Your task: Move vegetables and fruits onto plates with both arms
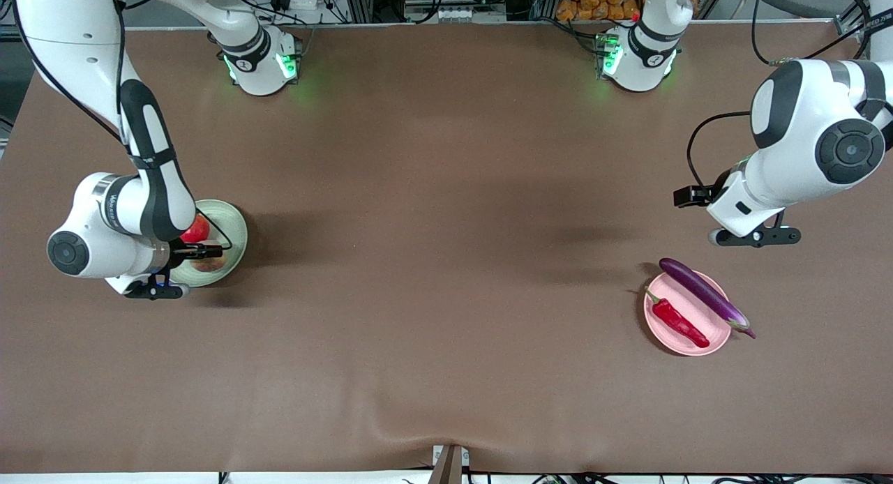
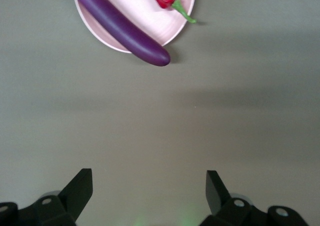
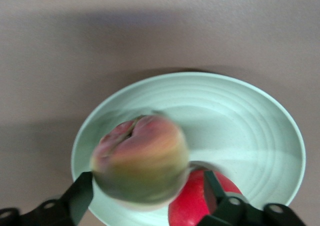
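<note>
Brown table (image 1: 446, 261) carried two plates, well apart. Right arm (image 1: 118, 212) reached over the green plate (image 1: 234, 229) at its own end of the table; left arm (image 1: 802, 156) waited above bare table beside the pink plate (image 1: 687, 344) at the other end. Pink plate held the eggplant (image 1: 704, 296), long axis diagonal with both tips overhanging the rim, and the chili pepper (image 1: 680, 322) lying roughly parallel to it, nearer the front camera. Left gripper (image 2: 149, 193) stood wide with nothing between its fingers. Right gripper (image 3: 148, 198) hung over the green plate with the peach (image 3: 141, 158) between its fingers, crease upward; the peach looked blurred, as it had just been let go and was dropping. Pomegranate (image 3: 200, 201) already sat on that plate, touching or just beside the peach. Judgement: the peach lay straight below the right gripper, over free plate; only this drop looked unfinished.
</note>
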{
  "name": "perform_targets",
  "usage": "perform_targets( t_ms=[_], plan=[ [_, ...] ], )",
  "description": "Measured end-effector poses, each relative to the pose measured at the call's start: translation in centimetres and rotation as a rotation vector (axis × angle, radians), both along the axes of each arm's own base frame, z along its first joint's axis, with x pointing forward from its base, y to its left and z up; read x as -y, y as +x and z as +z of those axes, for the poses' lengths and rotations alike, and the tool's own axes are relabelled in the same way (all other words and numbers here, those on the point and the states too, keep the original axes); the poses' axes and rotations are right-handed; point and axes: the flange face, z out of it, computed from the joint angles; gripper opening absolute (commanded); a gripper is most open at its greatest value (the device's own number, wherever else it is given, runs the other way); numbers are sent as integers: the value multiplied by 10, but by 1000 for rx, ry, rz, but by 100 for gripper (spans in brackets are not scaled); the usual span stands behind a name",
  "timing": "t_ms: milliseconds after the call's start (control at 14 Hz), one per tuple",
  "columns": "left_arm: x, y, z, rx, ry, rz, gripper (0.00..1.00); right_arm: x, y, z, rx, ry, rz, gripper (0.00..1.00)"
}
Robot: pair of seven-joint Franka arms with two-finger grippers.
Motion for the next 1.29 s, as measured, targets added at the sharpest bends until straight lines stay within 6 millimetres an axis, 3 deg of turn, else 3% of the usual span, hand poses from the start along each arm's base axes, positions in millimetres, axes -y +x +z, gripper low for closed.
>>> perform_targets(
  t_ms=[71,214,429,643,929,1286],
  plan=[
    [-2,1,3,5,-7,-21,100,-3,5,9,-6,7,5,100],
    [-15,7,20,38,-17,-32,100,-12,24,50,-14,35,16,100],
    [-26,7,63,81,-31,-57,100,-23,64,149,90,47,46,100],
    [-35,-4,110,153,-58,-31,100,-23,79,238,170,48,61,100],
    [-44,-12,155,204,-68,-12,100,-12,68,325,202,61,71,100],
    [-40,-15,207,248,-101,12,100,3,10,429,259,78,30,100]
  ],
)
